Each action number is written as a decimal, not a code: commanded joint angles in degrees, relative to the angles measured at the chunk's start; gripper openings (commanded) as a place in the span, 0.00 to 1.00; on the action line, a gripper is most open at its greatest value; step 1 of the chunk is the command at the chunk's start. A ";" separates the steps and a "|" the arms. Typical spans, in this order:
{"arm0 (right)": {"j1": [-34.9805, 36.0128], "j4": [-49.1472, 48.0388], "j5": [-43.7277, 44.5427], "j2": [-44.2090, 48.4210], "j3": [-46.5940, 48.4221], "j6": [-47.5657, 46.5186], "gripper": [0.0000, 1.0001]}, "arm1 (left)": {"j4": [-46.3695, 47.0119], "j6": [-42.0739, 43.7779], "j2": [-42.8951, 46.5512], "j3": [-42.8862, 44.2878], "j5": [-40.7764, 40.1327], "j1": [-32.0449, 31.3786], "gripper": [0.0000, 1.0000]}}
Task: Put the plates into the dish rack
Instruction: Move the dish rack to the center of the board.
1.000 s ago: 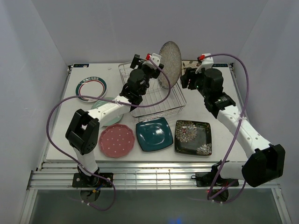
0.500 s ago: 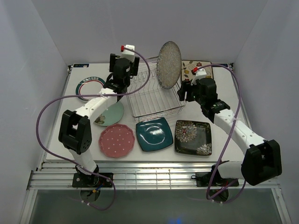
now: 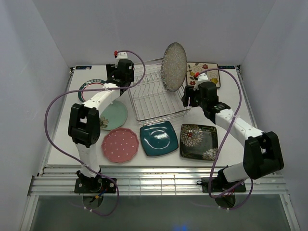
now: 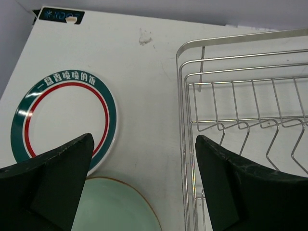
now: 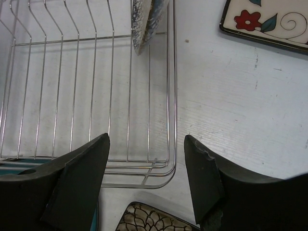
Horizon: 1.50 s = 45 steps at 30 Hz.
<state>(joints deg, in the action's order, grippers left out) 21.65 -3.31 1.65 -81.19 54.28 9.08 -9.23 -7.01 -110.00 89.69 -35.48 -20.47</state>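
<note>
The speckled grey plate stands on edge at the far right end of the dish rack, long axis straight up, face turned partly left. The pink plate, teal plate and black plate lie flat in a row before the rack. The left gripper gapes wide, empty, between the teal-rimmed plate and the rack. The right gripper, also parted, grips nothing over the rack's near right corner. The left arm hides part of the mint plate.
</note>
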 commanded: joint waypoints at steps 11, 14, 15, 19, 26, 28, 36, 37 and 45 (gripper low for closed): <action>-2.84 -5.48 -1.03 -6.35 1.70 2.08 0.64 | -7.03 -8.55 -5.49 5.76 0.94 2.01 0.86; -3.46 -6.79 -1.21 -7.84 1.88 2.78 0.59 | -6.76 -8.73 -6.28 5.93 0.86 2.19 0.82; -3.72 -7.23 -3.04 -8.11 1.88 2.87 0.59 | -6.59 -8.90 -6.46 6.02 0.94 2.19 0.81; -3.89 -7.85 -3.32 -9.51 2.14 3.05 0.55 | -5.80 -9.52 -7.07 5.76 1.73 2.63 0.77; -3.90 -9.52 -3.15 -9.51 0.48 3.84 0.49 | -4.65 -9.52 -8.56 6.20 3.05 2.89 0.64; -3.81 -9.78 -2.97 -9.43 0.39 3.84 0.49 | -4.56 -9.43 -9.09 6.72 3.40 2.89 0.62; -3.81 -9.70 -2.18 -10.13 0.74 3.84 0.39 | -4.65 -9.34 -12.17 9.54 3.93 2.89 0.51; -3.89 -9.70 -2.09 -10.22 0.65 3.84 0.38 | -4.74 -9.34 -12.43 9.89 4.02 2.89 0.49; -3.72 -10.23 -2.44 -10.48 0.21 4.28 0.27 | -4.39 -8.38 -15.42 13.23 5.42 2.89 0.29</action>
<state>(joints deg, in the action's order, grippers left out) 17.98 -10.90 -0.82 -91.29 54.28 13.04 -14.20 -15.97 -125.38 100.66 -30.39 -18.20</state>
